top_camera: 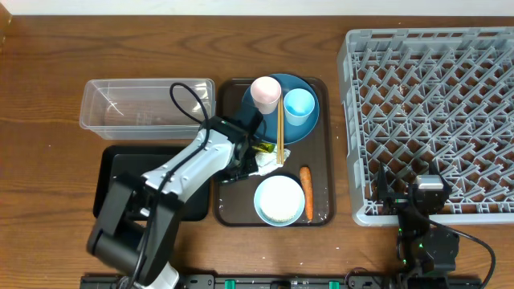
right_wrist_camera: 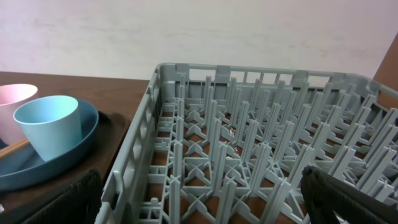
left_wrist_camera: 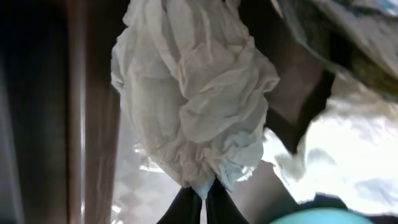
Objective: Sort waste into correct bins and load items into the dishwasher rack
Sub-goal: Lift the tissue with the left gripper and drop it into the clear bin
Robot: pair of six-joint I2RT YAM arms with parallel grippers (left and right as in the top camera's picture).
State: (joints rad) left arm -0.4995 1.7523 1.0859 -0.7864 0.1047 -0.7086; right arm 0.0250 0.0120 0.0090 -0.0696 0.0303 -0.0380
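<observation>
Two arms are at the table, and only one is busy. The left gripper [left_wrist_camera: 202,200] reaches onto the brown serving tray [top_camera: 323,152] in the middle of the overhead view, fingertips [left_wrist_camera: 186,208] pinched tight on one corner of a crumpled white tissue [left_wrist_camera: 193,93]. Taking it by an edge looks sensible to me, since soft paper bunches and gives the jaws something to bite. Whether the wad is clear of the tray, I can't tell.

Just left of that tray sit the clear tub [top_camera: 148,104] and, below it, the black tray [top_camera: 120,172], so the carry should be short (which of them takes paper, I couldn't say).

On the brown tray the pink cup [top_camera: 266,92] and light-blue cup [top_camera: 299,106] stand on the dark-blue plate [top_camera: 309,87]. Chopsticks [top_camera: 279,132] lie from the plate down toward the tissue, and a bowl [top_camera: 279,199] and carrot [top_camera: 306,205] are lower down.

The right gripper [right_wrist_camera: 200,177] waits at the lower right with jaws spread wide and empty, facing the grey rack [top_camera: 434,112], probably kept clear until dishes need loading.
</observation>
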